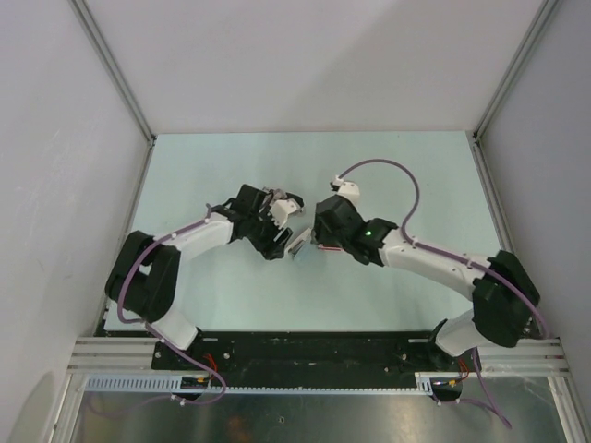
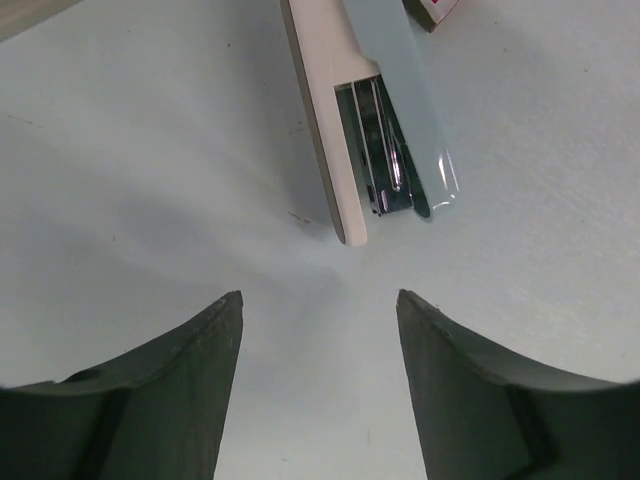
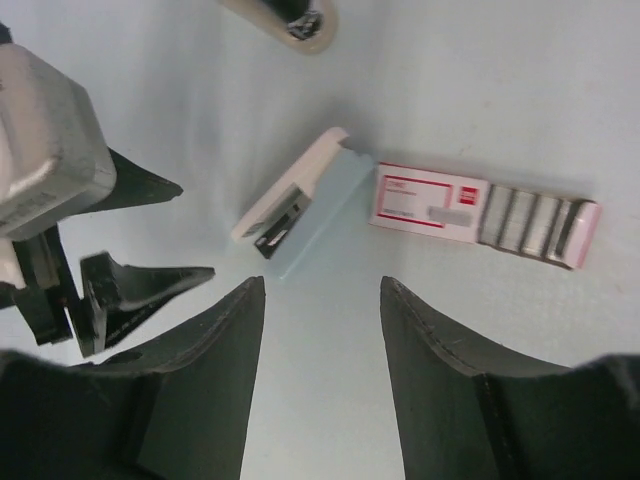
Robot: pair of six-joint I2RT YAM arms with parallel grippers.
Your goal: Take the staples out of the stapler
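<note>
- Currently the left gripper stands wide apart and empty, its tips just short of the stapler.
- Right gripper is likewise spread, holding nothing, near the stapler.
- Stapler lies between both grippers, just beside a red-and-white box.

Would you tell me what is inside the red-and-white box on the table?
The red-and-white box has its tray slid out, showing silvery staple strips lying side by side. Anything farther in, under the printed top, is covered.
</note>
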